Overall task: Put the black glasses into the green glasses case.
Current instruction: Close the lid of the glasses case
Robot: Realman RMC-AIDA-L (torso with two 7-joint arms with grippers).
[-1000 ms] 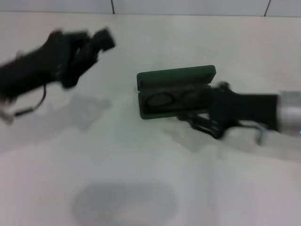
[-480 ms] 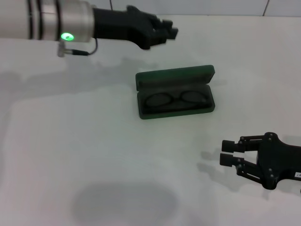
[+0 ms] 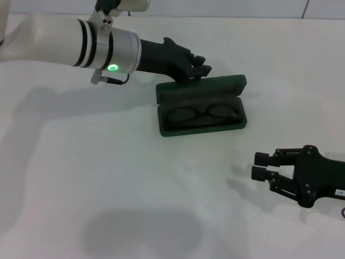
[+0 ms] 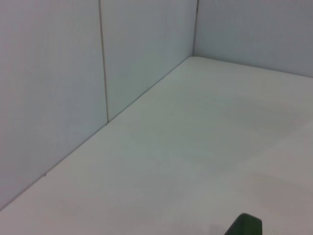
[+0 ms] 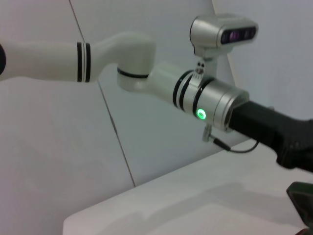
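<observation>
The green glasses case point(image 3: 201, 106) lies open at the middle of the white table, lid raised at the back. The black glasses point(image 3: 201, 113) lie inside its dark interior, both lenses showing. My left gripper point(image 3: 202, 70) hovers at the back edge of the raised lid, near its left half. A green corner of the case point(image 4: 244, 226) shows in the left wrist view. My right gripper point(image 3: 261, 165) is low near the table's front right, away from the case, with its fingers apart and nothing between them. The case's corner point(image 5: 302, 199) shows in the right wrist view.
A white table point(image 3: 108, 178) carries the case. A tiled wall point(image 3: 215, 6) runs along the far edge. The left arm's white and silver forearm point(image 3: 81, 46) reaches in from the far left and also shows in the right wrist view point(image 5: 210, 100).
My left gripper has moved down and toward the case lid's back edge. My right gripper has pulled away from the case to the front right and stays there. The glasses lie in the case.
</observation>
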